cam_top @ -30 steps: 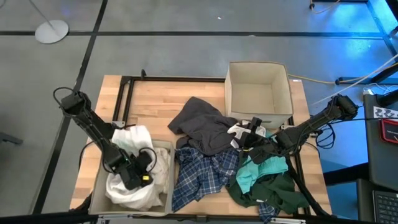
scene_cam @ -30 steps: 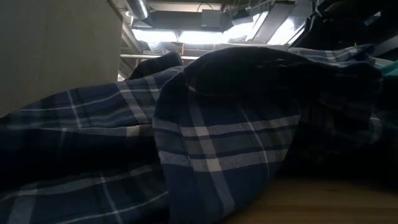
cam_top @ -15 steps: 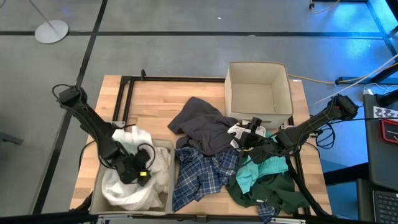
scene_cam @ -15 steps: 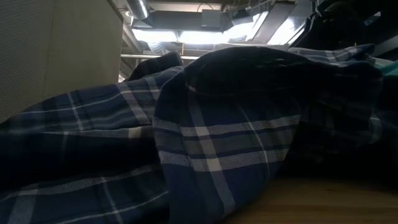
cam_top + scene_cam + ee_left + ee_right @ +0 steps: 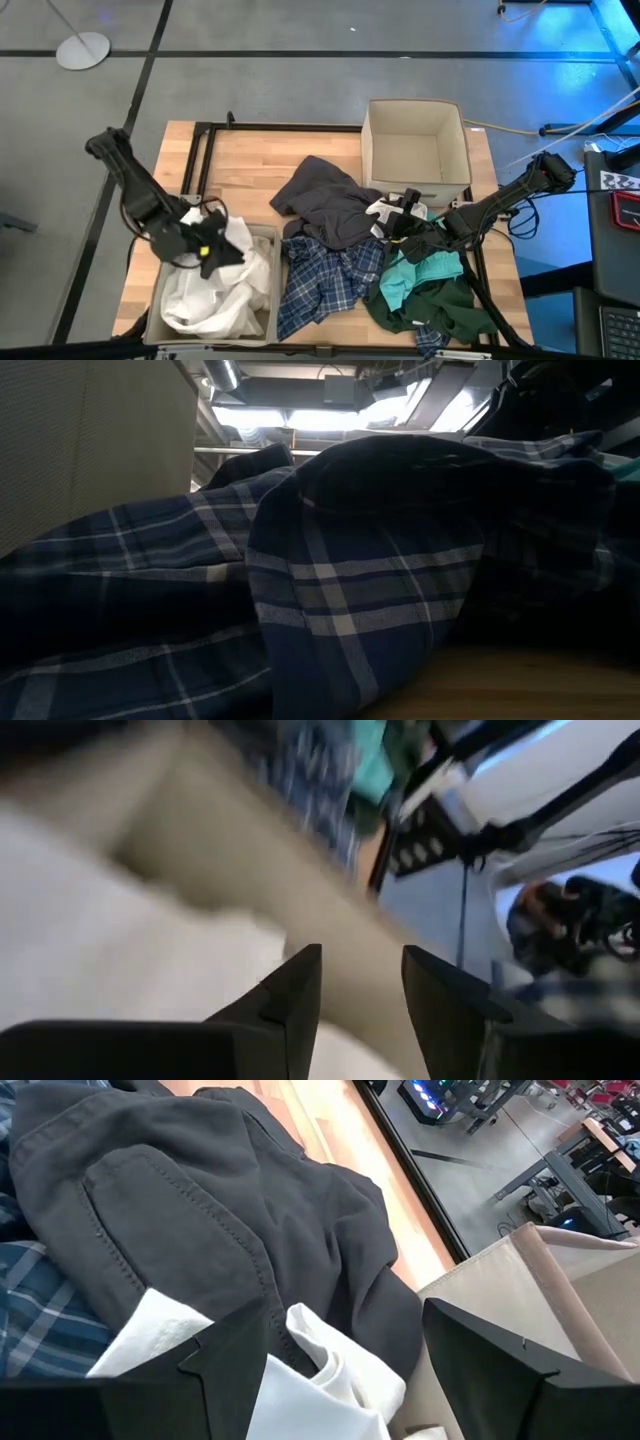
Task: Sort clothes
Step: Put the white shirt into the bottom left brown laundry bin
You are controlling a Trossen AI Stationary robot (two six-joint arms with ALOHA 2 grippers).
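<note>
Large white clothes (image 5: 215,300) fill the beige bin (image 5: 273,290) at the near left. My left gripper (image 5: 205,250) hangs open above them, nothing between its fingers (image 5: 300,990). In the middle lie a dark grey garment (image 5: 325,205), a blue-white plaid shirt (image 5: 325,280), a teal garment (image 5: 420,272) and a dark green one (image 5: 430,310). My right gripper (image 5: 395,225) stands open at the pile's right side. Its fingers straddle a small white garment (image 5: 330,1370) that lies on the dark grey one (image 5: 200,1200). My right gripper has its fingers on either side of the white garment's bunched folds (image 5: 320,1345), slanting down from the table's right. I cannot tell whether the fingers touch the cloth. The garment rests on the pile.
A second beige bin (image 5: 368,150) stands open at the far right of the table. A black frame (image 5: 200,150) lies on the far left of the wooden top. In the low view the plaid shirt (image 5: 350,580) fills most of the picture.
My left gripper has risen out of the near-left bin and drawn back toward the table's far left, tipping up from steeply downward. The white clothes stay behind in the bin, settled lower and spread. My right arm has kept still.
</note>
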